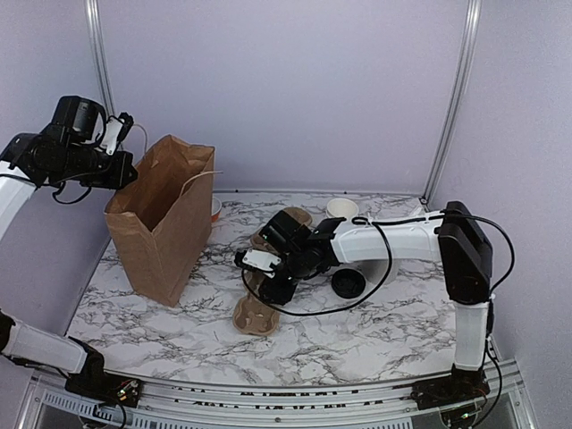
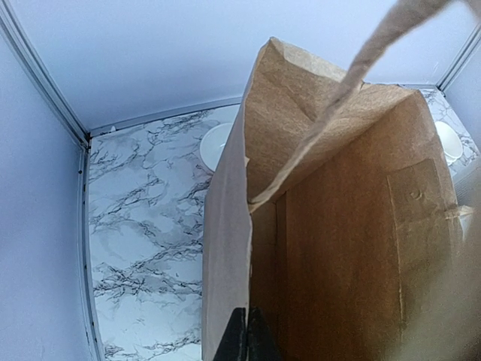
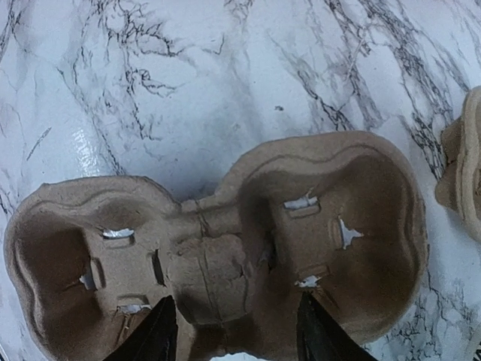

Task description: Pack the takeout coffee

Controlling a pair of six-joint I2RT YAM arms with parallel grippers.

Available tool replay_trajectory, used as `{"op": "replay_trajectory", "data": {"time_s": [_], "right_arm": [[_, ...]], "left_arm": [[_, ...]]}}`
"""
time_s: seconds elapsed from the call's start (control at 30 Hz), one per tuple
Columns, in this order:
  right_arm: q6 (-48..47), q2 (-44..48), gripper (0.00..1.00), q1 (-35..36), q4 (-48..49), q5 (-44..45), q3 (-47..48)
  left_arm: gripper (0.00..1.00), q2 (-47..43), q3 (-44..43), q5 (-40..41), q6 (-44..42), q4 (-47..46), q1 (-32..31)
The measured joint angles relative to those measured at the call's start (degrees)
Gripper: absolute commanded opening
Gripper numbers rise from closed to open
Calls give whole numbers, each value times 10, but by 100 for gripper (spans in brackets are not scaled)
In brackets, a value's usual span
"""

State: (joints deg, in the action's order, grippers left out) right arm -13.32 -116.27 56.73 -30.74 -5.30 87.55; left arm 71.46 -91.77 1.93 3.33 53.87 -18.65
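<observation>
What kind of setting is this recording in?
Probably a robot test booth staged as a takeout counter: a marble-look table boxed in by plain walls on metal posts, with a paper bag and pulp cup carrier.

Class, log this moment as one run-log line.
left claw: shut on paper bag rim | right claw: open over cup carrier | black lid: on table, unpacked

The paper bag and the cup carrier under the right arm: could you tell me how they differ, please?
The paper bag stands upright, mouth open; the cup carrier lies flat on the table. The left gripper has its jaws shut on the bag's rim; the right gripper has its jaws open astride the carrier's middle ridge. Both are brown.
</observation>
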Motion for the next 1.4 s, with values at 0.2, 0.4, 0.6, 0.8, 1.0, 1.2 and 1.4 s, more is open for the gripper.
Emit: {"op": "replay_trajectory", "data": {"time_s": [0.2,0.4,0.6,0.8,1.0,1.2,1.4], "right_arm": [[-13,-28,52,13,-9,-2,19],[-21,-45,49,18,-23,-2,40],[-28,-62,49,18,-32,-3,55],[-33,-80,52,18,-45,-7,75],[-32,-82,42,18,-53,-9,78],[-30,-83,32,18,-55,-16,89],[-22,-82,27,18,-53,-21,89]], "left_arm": [[0,-14,6,0,-2,-10,-8],[0,-18,14,0,-7,-13,-10],[0,-18,16,0,-10,-13,-14],[0,-18,16,0,-10,-13,-16],[0,-18,16,0,-10,-13,-17],[0,-18,16,0,-10,-14,-18],[0,-18,23,1,-10,-15,-19]]}}
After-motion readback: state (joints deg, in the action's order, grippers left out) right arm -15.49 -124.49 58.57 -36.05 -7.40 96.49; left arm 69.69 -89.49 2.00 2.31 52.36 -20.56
